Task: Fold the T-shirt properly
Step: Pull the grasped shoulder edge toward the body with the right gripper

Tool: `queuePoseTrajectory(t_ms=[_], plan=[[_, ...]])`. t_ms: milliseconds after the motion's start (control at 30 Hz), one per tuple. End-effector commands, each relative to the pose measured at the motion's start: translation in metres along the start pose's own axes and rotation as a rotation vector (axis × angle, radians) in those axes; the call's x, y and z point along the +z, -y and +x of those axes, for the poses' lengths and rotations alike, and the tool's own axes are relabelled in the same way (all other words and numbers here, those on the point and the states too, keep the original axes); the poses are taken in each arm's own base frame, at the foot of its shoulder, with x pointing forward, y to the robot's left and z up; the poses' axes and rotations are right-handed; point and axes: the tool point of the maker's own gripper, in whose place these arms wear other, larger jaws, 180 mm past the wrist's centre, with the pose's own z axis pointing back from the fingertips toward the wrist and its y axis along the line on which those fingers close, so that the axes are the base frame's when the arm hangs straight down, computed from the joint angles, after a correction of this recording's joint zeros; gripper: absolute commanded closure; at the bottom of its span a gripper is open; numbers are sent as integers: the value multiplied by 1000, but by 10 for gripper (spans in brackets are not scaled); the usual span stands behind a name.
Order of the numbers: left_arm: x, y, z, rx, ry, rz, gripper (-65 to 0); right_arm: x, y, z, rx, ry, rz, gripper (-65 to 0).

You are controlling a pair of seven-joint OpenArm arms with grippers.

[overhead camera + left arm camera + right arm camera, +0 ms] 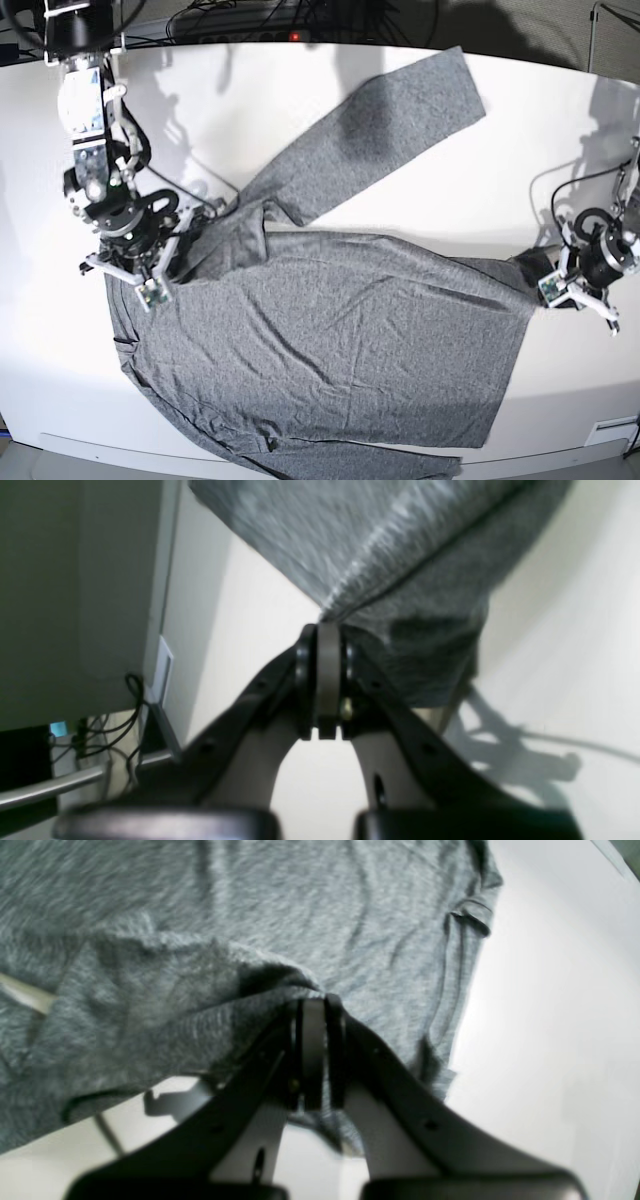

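The grey T-shirt (330,340) lies spread across the white table (560,140), one sleeve reaching toward 1 o'clock. At its 9 o'clock edge the right gripper (158,262) has its jaws pinching the fabric; at 3 o'clock the left gripper (553,273) likewise pinches a corner.

No readable text, labels, brands or numbers are showing in any view. The T-shirt (330,330) is displaying plain mottled grey fabric, no print. Nothing legible is appearing on the worktop (300,110) either. Both wrist views are coming through too blurred for fine markings.
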Motion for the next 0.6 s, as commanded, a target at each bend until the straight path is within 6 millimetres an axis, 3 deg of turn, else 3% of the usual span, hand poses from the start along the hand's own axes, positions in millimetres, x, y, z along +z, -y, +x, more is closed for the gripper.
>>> queuePoseTrajectory(t_ms=[0, 267, 433, 567], plan=[[3, -26, 10, -12, 32, 59, 0, 0, 14, 17, -17, 51, -29, 0], [-21, -19, 45, 51, 106, 63, 0, -1, 52, 25, -102, 69, -95, 0], [-43, -17, 35, 95, 63, 54, 0, 6, 75, 22, -140, 80, -147, 0], [-51, -33, 32, 110, 68, 71, 0, 5, 76, 21, -143, 79, -149, 0]])
